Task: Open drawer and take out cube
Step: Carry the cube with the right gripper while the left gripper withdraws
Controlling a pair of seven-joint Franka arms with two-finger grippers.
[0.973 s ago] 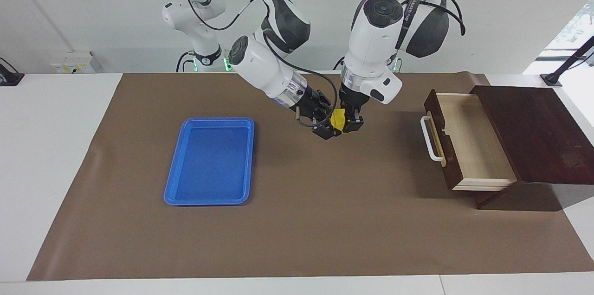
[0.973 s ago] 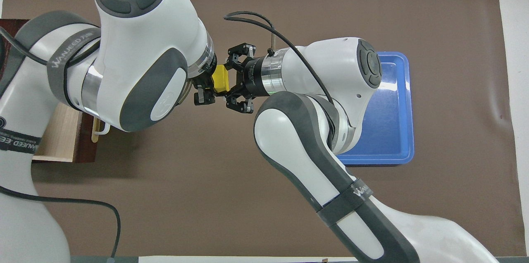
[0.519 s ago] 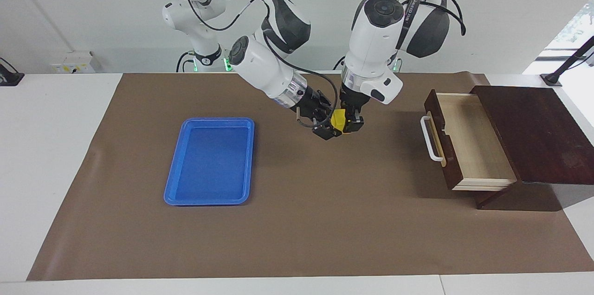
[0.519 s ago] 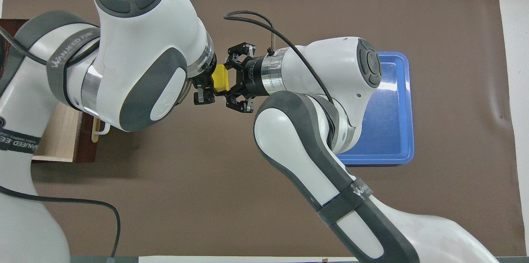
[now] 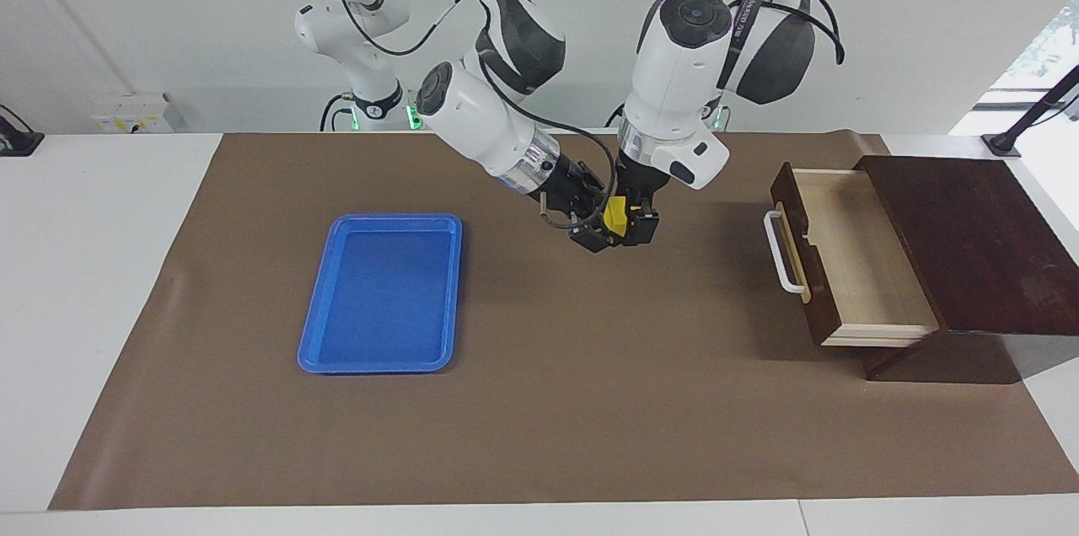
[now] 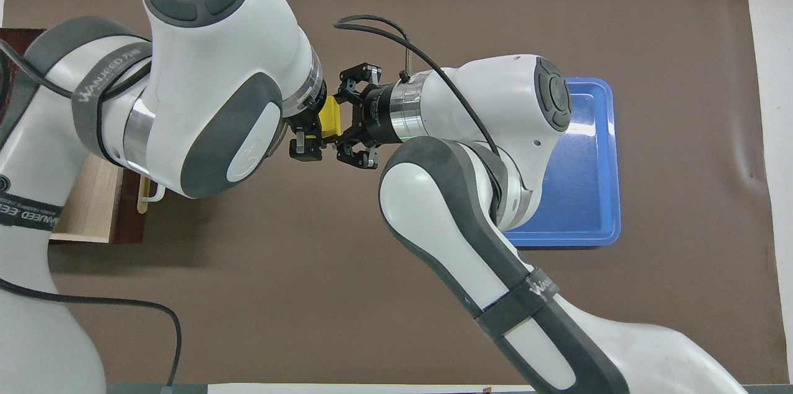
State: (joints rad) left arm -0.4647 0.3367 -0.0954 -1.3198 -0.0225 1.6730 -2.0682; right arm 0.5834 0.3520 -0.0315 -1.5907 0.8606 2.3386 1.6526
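Cube (image 5: 616,218) up in air over brown mat, between drawer (image 5: 843,254) and tray (image 5: 383,293). Right gripper (image 5: 600,229) jaws clamp it; left gripper (image 5: 638,226) jaws spread. Looks light, rigid, smooth; grip flat faces.

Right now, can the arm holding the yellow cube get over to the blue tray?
Probably yes. The right gripper is shut on the cube, up above the brown mat. Only bare mat lies between it and the blue tray. The left gripper beside the cube has opened.
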